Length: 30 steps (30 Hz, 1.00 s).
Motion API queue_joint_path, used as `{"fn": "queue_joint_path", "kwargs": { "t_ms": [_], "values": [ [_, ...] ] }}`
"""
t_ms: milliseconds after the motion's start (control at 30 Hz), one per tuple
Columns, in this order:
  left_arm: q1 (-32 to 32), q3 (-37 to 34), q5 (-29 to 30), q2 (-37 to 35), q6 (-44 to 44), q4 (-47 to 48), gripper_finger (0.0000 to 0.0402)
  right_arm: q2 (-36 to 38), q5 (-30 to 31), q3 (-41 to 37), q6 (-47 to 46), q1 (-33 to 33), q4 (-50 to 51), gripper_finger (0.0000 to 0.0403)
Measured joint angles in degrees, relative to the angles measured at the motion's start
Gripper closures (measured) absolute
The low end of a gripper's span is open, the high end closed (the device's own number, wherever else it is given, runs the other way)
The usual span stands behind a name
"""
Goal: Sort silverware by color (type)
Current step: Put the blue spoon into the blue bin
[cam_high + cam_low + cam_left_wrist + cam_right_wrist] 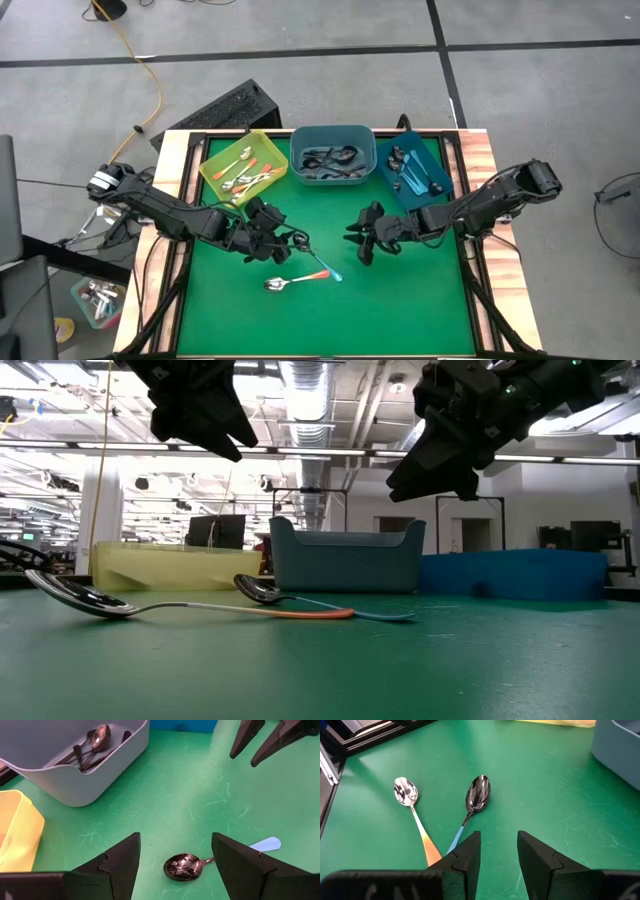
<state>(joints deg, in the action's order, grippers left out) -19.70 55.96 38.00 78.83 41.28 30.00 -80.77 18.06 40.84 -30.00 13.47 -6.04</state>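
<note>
Nearest you in the low view lie the last two loose spoons on the green mat [400, 300]: the orange-handled spoon [290, 281], bowl toward the left arm, and the blue-handled spoon [318, 262], whose handle tip meets or crosses the orange handle near the mat's middle. Whether the two handles actually touch cannot be told.

Above them, the left gripper [285, 240] hangs clear of the mat with its fingers spread wide and nothing between them; in its wrist view the blue-handled spoon's dark bowl [183, 867] sits in the gap between the fingers. The right gripper [362, 240] hovers opposite, jaws parted to a narrow gap, also empty.

Your main risk lies in the meeting of the handles. If you descend on the bowl and lift, the blue handle may drag the orange one, leaving it askew. A pinch on the curved, shiny bowl is also likely to slip; the handle looks the safer hold. With both grippers close over the same pair, you should move only one arm at a time.

Farther off stand the three bins: yellow bin [212, 172], grey bin [333, 132] and blue bin [437, 160], each already holding spoons. They stand side by side, so a release off the mark could land in the wrong colour.
</note>
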Motion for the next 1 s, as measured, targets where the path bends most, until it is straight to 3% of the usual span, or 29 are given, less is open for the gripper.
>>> {"fn": "queue_joint_path", "kwargs": {
  "t_ms": [700,1000],
  "values": [
    [0.1,0.0,0.1,-0.1,0.5,-0.6,0.0173,-4.3,-1.4,0.0,-2.3,0.1,-3.6,0.0262],
    [0.1,0.0,6.8,-12.5,-3.2,-1.0,0.0173,-4.5,-3.0,3.3,6.8,1.4,-7.9,0.0262]
  ]
}}
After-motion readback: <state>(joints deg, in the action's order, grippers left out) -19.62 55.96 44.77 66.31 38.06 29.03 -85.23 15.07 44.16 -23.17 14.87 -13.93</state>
